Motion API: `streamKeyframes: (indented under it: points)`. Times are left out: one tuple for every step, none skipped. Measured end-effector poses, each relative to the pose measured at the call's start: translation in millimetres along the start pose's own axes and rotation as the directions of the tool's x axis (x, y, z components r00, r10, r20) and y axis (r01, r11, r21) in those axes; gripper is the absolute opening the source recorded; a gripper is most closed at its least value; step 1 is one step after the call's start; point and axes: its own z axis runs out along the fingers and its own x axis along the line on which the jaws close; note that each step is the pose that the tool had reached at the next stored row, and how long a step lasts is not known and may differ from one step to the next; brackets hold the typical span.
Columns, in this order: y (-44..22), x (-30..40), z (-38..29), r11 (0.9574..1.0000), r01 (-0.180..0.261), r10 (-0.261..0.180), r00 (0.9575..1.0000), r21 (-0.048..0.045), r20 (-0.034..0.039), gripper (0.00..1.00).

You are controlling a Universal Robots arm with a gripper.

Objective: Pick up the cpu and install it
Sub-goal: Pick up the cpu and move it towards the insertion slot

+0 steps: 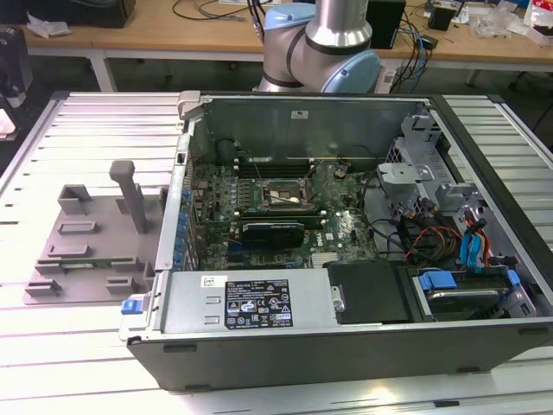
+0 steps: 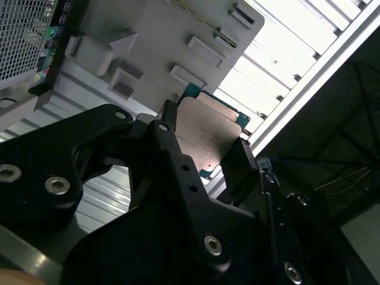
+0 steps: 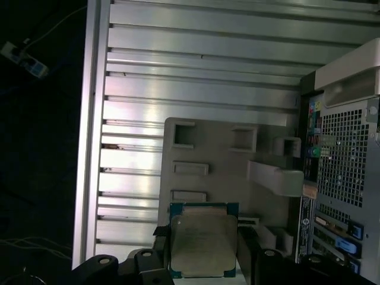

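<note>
Black end effector [image 2: 205, 148] pinches the small flat silvery-topped square cpu [image 3: 202, 242] by opposite edges over the grey moulded tray [image 3: 208, 148], likely sparing its underside contacts.

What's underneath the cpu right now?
The grey holder tray and the slatted table lie below the cpu, which the gripper clamps; the tray patch directly beneath it is hidden.

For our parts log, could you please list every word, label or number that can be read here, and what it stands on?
Black label on the case: print too small to read.
White sticker beside it: too small to read.
cpu, held in the gripper: no legible marking on its plate.
Nothing here can be quoted.
</note>
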Motion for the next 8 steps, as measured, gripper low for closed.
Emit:
streamKeyframes:
  points:
    - [0.0,-0.1,-2.4,1.0000,0.000,0.000,1.0000,0.0001,-0.0001,0.55]
    - [0.0,-0.1,-3.5,1.0000,0.000,0.000,1.0000,0.0001,0.0000,0.55]
    - [0.0,-0.1,-5.0,1.0000,0.000,0.000,1.0000,0.0000,0.0000,0.55]
    - [-0.1,-0.2,-6.9,1.0000,0.000,0.000,1.0000,0.0001,-0.0001,0.55]
    - [-0.1,-0.3,-8.8,1.0000,0.000,0.000,1.0000,0.0001,0.0000,0.55]
    - [-0.1,-0.3,-11.0,1.0000,0.000,0.000,1.0000,0.0000,0.0000,0.55]
    - [-0.1,-0.4,-13.7,1.0000,0.000,0.000,1.0000,0.0001,-0.0001,0.55]
    - [-0.2,-0.5,-17.0,1.0000,0.000,0.000,1.0000,0.0000,0.0000,0.55]
